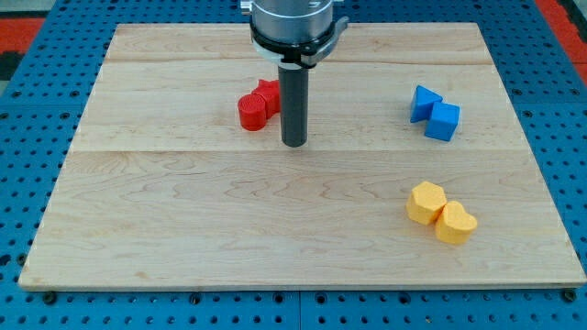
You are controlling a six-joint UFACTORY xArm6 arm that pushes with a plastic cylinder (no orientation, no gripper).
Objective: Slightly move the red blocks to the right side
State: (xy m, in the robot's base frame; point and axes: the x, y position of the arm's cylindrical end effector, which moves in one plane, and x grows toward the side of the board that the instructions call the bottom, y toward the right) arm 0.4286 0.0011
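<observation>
Tip (293, 144), a bare rod with nothing to grasp, down on board (275, 238), just beside red cylinder (251, 112) at its 4 o'clock. Red star-like block (269, 93) touching cylinder at 1 o'clock. Wrong side for rightward push: circle to 9 o'clock, then nudge briefly, slowly.

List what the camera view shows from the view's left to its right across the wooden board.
Red cylinder → red star-shaped block → my tip → then blue pair and yellow pair, which overlap left to right.
</observation>
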